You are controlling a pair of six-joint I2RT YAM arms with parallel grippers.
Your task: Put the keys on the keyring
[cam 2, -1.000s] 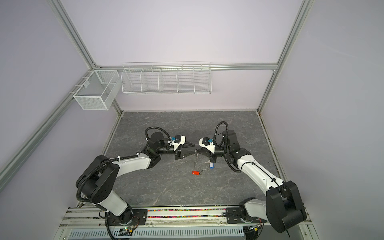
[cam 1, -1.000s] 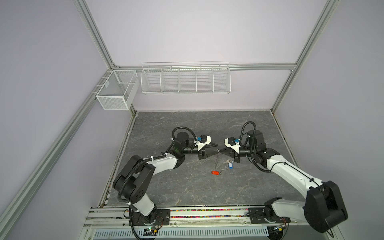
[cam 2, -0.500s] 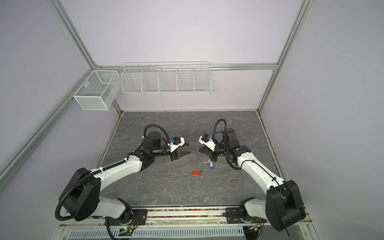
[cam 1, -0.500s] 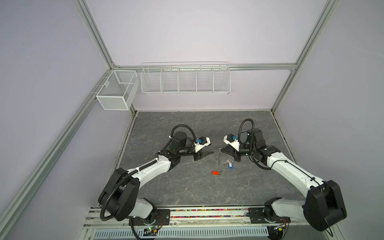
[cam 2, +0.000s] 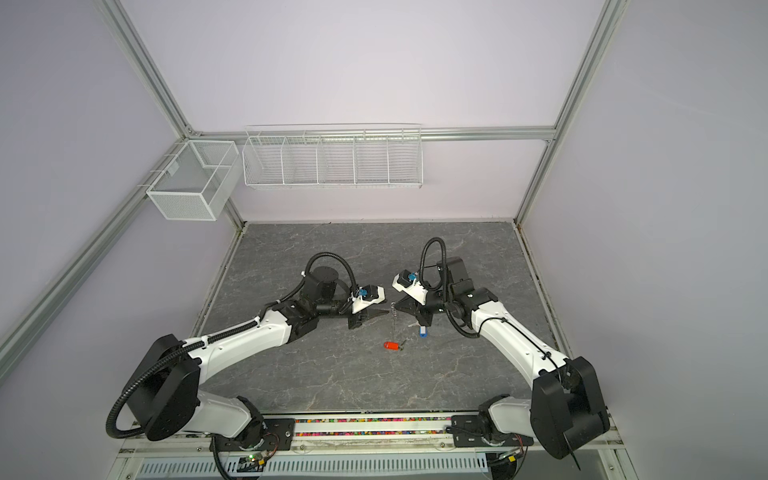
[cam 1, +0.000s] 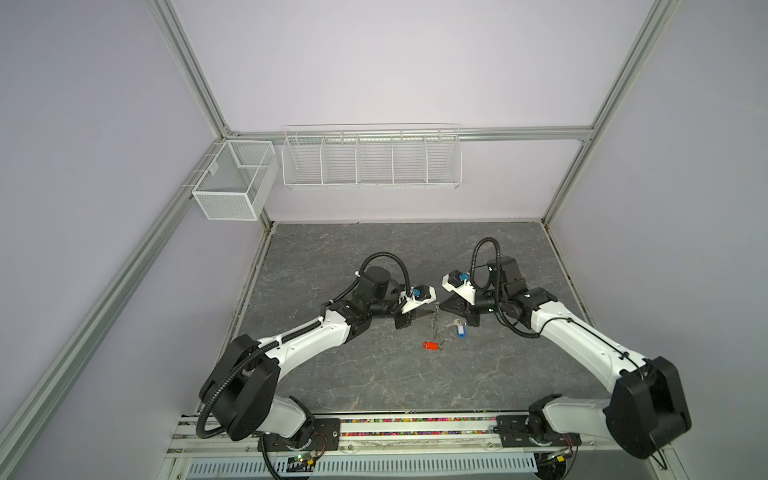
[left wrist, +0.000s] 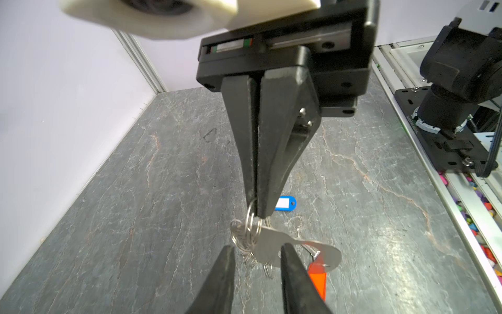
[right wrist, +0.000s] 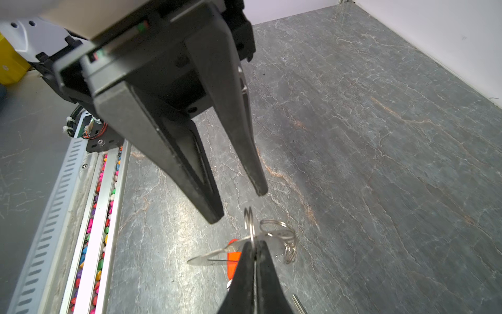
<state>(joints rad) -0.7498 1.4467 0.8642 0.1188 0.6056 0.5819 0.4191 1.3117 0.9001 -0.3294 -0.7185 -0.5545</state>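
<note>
My right gripper [right wrist: 254, 248] is shut on a metal ring of the keyring [left wrist: 322, 251], a tan-grey crescent plate with small rings that hangs above the table in both top views [cam 1: 436, 322] [cam 2: 393, 321]. My left gripper [left wrist: 256, 251] is open, and its fingertips stop just short of the hanging rings. The key with the red tag [cam 1: 431, 345] [cam 2: 390, 345] lies on the table under the keyring. To the right of it, near my right gripper [cam 1: 443, 306], lies the key with the blue tag [cam 1: 459, 330] [left wrist: 285, 203].
The dark marble-patterned table [cam 1: 374, 374] ends at lilac walls on three sides. A rail with coloured beads [cam 1: 415, 421] runs along its front edge. White wire baskets [cam 1: 372, 158] hang on the back wall, well above the table.
My left gripper drew back to the left, then came back to the keyring with its jaws narrower. My right gripper has kept its hold on the ring.
</note>
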